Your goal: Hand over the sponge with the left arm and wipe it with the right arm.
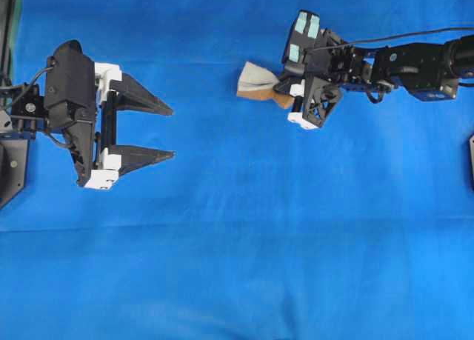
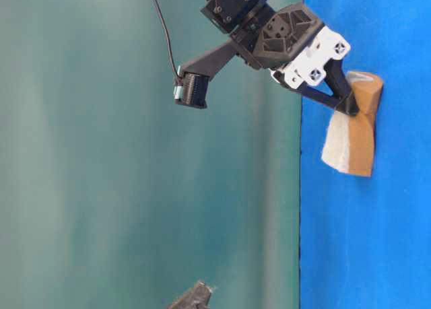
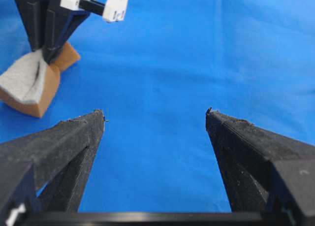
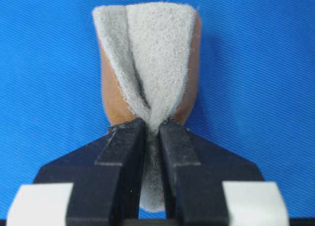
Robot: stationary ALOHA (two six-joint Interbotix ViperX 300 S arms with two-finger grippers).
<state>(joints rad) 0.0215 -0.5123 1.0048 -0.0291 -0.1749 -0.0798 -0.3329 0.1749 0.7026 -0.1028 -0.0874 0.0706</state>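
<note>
Grey-topped, tan-based sponge [image 4: 147,68] creased lengthwise, pinched in right jaws.

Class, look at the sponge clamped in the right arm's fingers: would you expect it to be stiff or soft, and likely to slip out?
Probably soft: the sponge folds into a deep crease where the right gripper pinches it. Probably light, since it juts out from that narrow grip. Slipping seems unlikely, given its fuzzy grey face and how deeply the fingers bite in.

- Bright, even light throughout; blue cloth [image 1: 244,244] vivid, no glare.
- Only faint, soft shadows under the arms.
- Overhead sharp edge to edge.
- Left wrist view: near fingers [image 3: 69,147] slightly soft, background mildly blurred.
</note>
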